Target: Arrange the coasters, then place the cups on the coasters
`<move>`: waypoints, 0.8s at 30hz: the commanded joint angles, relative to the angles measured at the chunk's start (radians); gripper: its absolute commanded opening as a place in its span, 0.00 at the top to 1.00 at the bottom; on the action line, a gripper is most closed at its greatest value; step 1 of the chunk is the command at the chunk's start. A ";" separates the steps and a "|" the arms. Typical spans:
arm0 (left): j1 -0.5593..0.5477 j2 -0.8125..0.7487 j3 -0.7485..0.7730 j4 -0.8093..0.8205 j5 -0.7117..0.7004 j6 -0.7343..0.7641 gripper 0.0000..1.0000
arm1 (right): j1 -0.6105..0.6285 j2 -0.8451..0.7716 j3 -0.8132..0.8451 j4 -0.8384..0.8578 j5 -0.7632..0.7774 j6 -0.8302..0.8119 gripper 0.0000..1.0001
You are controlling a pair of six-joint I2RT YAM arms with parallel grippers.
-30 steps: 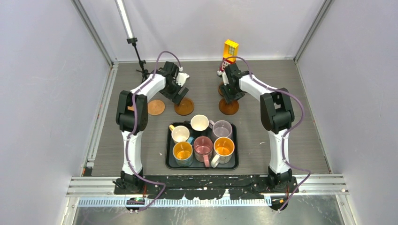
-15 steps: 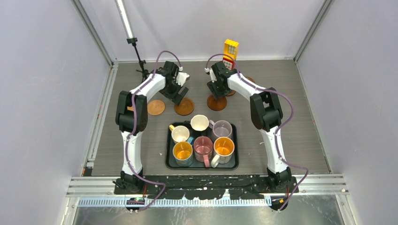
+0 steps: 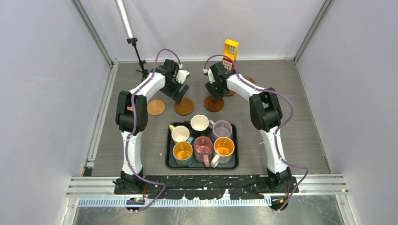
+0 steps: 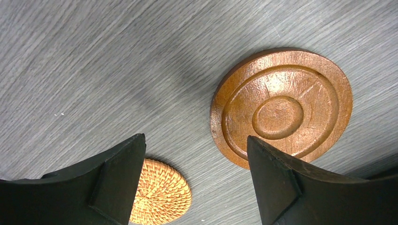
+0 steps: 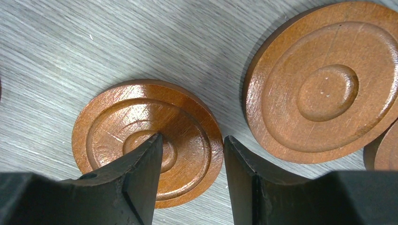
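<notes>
- Arranging coasters is the step in hand; right claw [image 5: 192,154] hangs half-spread over a coaster [image 5: 148,140], grasping nothing; left claw [image 4: 195,159] spread wide, released, beside another coaster [image 4: 281,108].
- Next move, as judged: settle each disc into a row on the worktop [image 3: 281,122].
- Cups [image 3: 203,145] wait in the black tray [image 3: 234,164]; yellow block toy [image 3: 230,50] and neighbouring coaster [image 5: 324,84] crowd the right side.

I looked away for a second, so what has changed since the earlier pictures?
The right gripper swung left toward the middle, and the coaster under it went left too. Whether it is gripped is unclear. The left gripper, open over its coaster, the tray and the mugs stayed put.
</notes>
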 commanded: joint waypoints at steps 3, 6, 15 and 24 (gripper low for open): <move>0.001 0.000 0.049 0.015 0.017 -0.012 0.19 | 0.018 -0.033 -0.020 -0.055 -0.046 0.005 0.43; 0.001 -0.001 0.047 0.007 0.021 -0.007 0.19 | 0.005 -0.062 0.021 -0.056 -0.051 0.017 0.40; 0.001 -0.026 0.043 0.004 0.021 -0.006 0.18 | -0.070 -0.116 0.096 0.012 -0.063 0.072 0.33; 0.001 -0.035 0.041 0.007 0.023 -0.010 0.18 | -0.137 -0.029 0.151 0.114 0.072 0.041 0.43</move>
